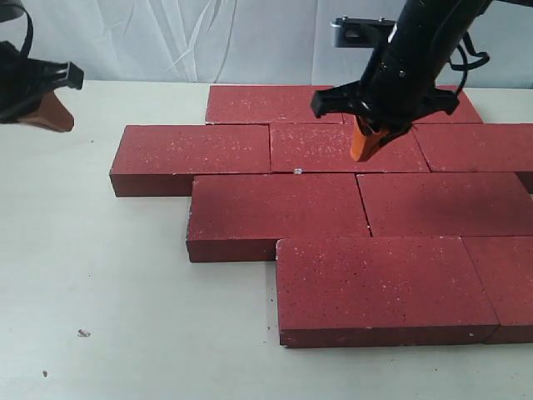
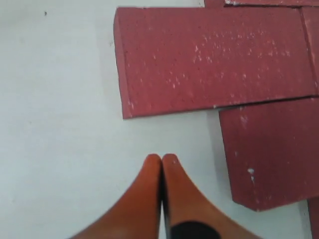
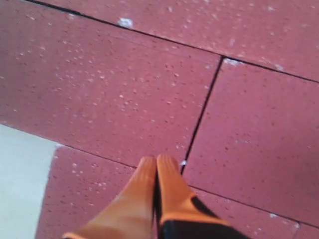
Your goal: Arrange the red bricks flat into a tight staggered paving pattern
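Red, rough and flecked with pale specks, the bricks were laid flat on the pale table, filling the middle and right of the exterior view and cut off by its right edge. Nine were counted, set in four rows, every long axis running across that view from left to right, so that the short ends were pointed toward the two sides. Each row was offset from the next, the end seams of one row being met by the body of a brick in the row beside it, and the bricks were seen pressed edge to edge with only thin dark seams between. The right gripper was held over the second row from the far side, its orange fingers pressed together with nothing between them, their tips held well above the bricks; the surface was not touched. The left gripper was held above bare table, clear of the bricks' left ends, its jaws likewise closed and empty
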